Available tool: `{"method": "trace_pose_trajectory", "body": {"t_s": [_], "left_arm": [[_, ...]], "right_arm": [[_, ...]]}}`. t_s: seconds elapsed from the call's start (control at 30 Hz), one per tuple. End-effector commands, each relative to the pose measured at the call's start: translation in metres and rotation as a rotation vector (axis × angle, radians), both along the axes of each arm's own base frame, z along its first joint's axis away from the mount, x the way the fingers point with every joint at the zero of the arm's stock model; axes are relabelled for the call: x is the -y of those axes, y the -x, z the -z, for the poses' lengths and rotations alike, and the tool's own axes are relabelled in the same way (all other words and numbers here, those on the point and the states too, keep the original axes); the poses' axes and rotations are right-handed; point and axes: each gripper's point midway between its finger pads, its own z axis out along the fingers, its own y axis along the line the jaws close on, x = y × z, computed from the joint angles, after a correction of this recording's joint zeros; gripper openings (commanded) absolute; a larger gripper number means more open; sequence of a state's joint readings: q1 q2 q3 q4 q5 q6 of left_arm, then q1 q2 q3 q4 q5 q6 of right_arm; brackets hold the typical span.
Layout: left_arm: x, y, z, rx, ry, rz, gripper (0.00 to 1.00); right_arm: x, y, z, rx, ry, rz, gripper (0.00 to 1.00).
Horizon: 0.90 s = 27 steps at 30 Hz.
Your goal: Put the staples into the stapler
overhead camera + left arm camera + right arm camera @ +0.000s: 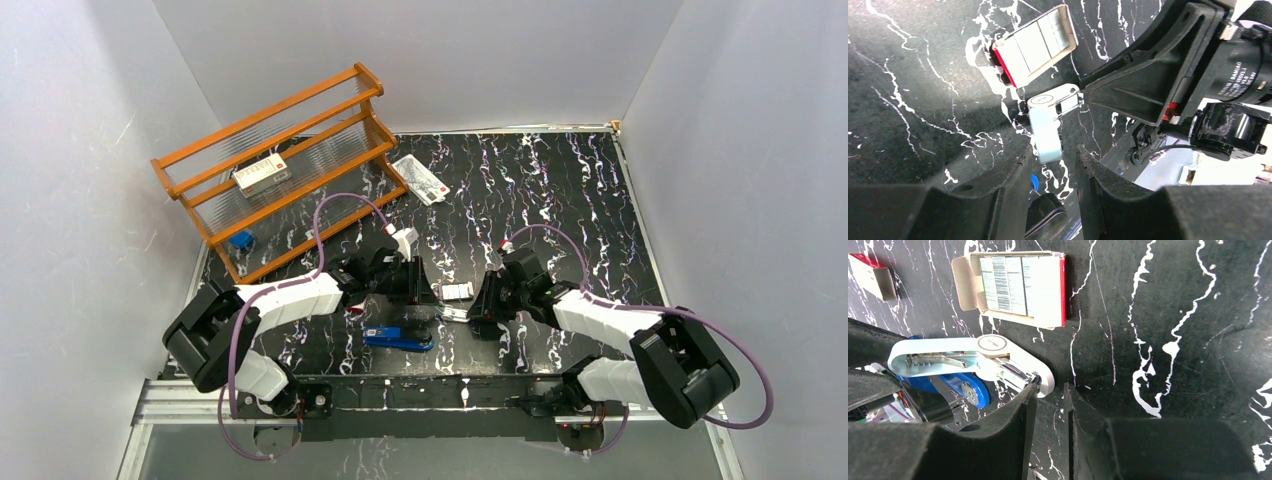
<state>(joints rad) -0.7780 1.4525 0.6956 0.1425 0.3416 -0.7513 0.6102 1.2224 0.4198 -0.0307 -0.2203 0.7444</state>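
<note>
Between the two grippers: little room. The left gripper (pixel 1053 159) and the right gripper (pixel 1050 388) meet almost tip to tip, with a pale hinged tool (pixel 993 352) bridging the space.
Room past the right gripper: the black marbled table (pixel 560 200) lies bare on its outer side, up to the pale walls (pixel 90 120) that close in three sides.
Room past the left gripper: an orange rack (pixel 268 117) stands against the wall, well apart from the fingers.
The staples (pixel 1003 282): silvery strips lie side by side in a pale tray (pixel 967 285) with a red edge (end flap folded out). The tray is flat on the table just beyond both sets of fingertips and apart from them.
The stapler (pixel 398 337): deep blue, long and narrow, with a black part on top at one end. It lies flat just beside the left gripper, on the side toward the arm bases, untouched.
Pale hinged tool: swung wide open, with a spring and a metal rail showing inside.
Left gripper: jaws partly apart, straddling the tool's pale-blue end with a gap on either side; it grips nothing.
Right gripper: jaws narrow, the tool's white end at the fingertips and against one finger. Whether it is clamped, I cannot tell.
</note>
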Motion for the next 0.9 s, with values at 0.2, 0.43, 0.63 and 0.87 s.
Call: {"method": "trace_pose_trajectory", "body": {"t_s": [0.2, 0.43, 0.63, 0.87], "left_arm": [[0.005, -0.003, -0.006, 0.009, 0.025, 0.013, 0.27], [0.003, -0.007, -0.002, 0.005, -0.012, 0.005, 0.23], [0.008, -0.007, -0.002, 0.005, -0.052, 0.03, 0.21], [0.011, -0.004, 0.003, 0.019, -0.144, 0.036, 0.22]], "right_arm": [[-0.004, 0.004, 0.009, -0.03, 0.003, -0.053, 0.33], [-0.001, 0.002, 0.013, -0.037, 0.028, -0.036, 0.31], [0.001, 0.004, 0.019, -0.054, 0.045, -0.034, 0.3], [0.0, 0.004, 0.021, -0.064, 0.041, -0.032, 0.29]]}}
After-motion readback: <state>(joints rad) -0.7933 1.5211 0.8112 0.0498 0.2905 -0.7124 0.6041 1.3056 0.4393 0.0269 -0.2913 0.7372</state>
